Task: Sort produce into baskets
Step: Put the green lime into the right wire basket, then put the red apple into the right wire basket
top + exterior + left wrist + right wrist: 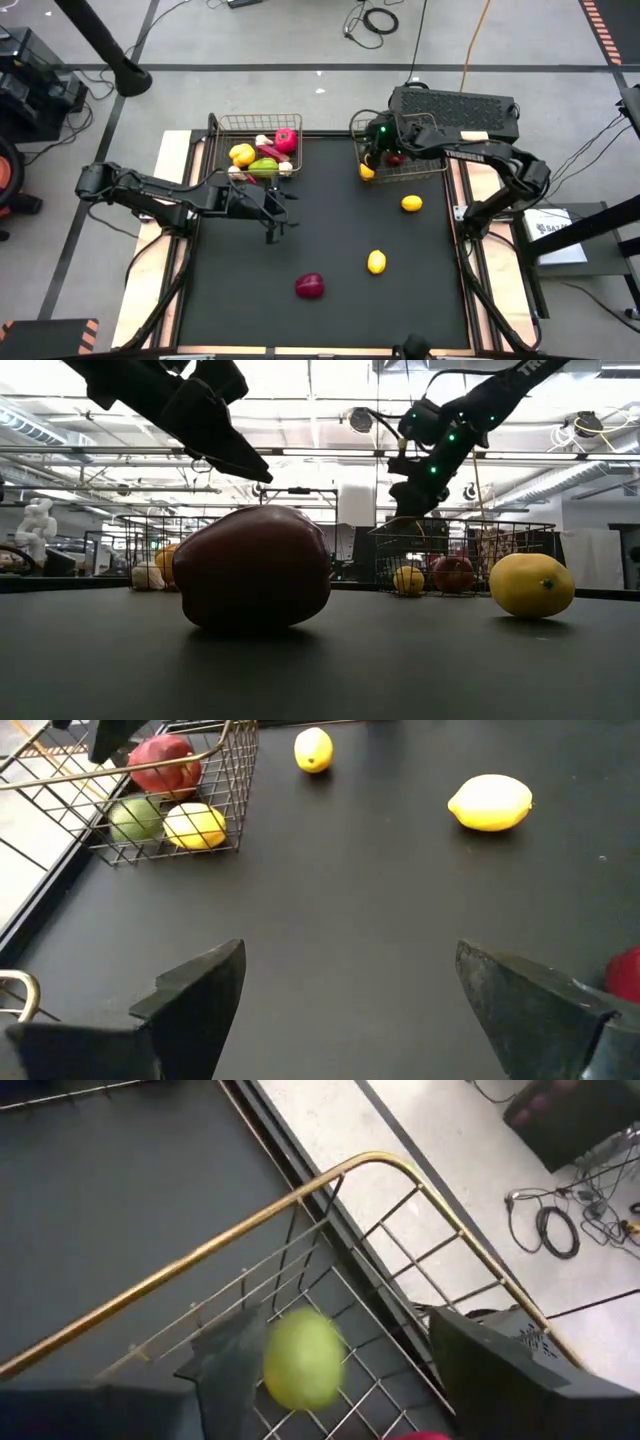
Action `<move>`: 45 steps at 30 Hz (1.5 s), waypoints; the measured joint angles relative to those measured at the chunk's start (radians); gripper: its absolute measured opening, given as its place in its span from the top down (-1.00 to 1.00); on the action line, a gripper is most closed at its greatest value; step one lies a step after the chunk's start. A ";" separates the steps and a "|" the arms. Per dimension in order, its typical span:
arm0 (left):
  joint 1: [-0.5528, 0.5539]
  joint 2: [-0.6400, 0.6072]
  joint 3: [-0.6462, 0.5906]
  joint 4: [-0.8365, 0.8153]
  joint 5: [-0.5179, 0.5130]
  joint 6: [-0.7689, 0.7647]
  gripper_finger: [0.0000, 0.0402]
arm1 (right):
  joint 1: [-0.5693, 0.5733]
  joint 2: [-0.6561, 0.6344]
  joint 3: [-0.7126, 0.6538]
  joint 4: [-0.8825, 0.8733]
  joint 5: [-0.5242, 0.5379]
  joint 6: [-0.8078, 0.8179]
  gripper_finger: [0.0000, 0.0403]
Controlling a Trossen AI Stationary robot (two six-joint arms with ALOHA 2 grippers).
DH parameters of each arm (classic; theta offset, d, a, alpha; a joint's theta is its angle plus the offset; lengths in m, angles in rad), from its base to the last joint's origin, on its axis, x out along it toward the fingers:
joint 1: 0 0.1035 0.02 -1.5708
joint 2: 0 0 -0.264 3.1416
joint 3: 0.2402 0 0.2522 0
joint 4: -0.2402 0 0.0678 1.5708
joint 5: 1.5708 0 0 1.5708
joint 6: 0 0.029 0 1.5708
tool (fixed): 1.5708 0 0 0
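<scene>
Two bronze wire baskets stand at the far side of the black mat. The left basket [222, 128] holds several pieces of produce, among them a yellow pepper [242, 155] and a red one [286, 140]. The right basket [432, 172] holds a red apple [160, 765], a green lime [135, 820] and a lemon [195, 825]. My right gripper [376, 143] hangs open over this basket, and the lime [303, 1358] lies below, between its fingers. My left gripper [275, 222] is open and empty, low over the mat near the left basket.
Loose on the mat lie two lemons [411, 204] [376, 262] and a dark red fruit [310, 286], which fills the low view's middle [250, 565]. A black keyboard-like box [455, 108] sits behind the right basket. Bare mat lies between the baskets.
</scene>
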 joint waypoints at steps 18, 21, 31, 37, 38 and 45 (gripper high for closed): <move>-0.029 0.000 0.000 0.000 0.002 -0.066 -0.83 | 0.523 -0.331 -0.108 -0.010 -0.390 0.204 -0.48; -0.053 0.000 0.000 0.000 0.003 -0.081 -0.83 | 0.674 -0.306 -0.200 0.163 -0.388 0.228 -0.48; -0.185 0.001 0.000 -0.007 0.002 -0.249 -0.83 | 0.929 -0.035 -0.309 0.654 -0.254 0.391 -0.48; -0.289 0.011 0.000 -0.009 -0.043 -0.335 -0.83 | 0.944 0.145 -0.309 0.810 -0.255 0.359 -0.42; -0.307 0.017 0.000 -0.008 -0.054 -0.346 -0.83 | 0.944 0.170 -0.309 0.828 -0.255 0.360 -0.40; -0.410 0.099 0.001 0.005 -0.129 -0.429 -0.83 | 0.931 0.284 -0.309 1.013 -0.248 0.475 -0.22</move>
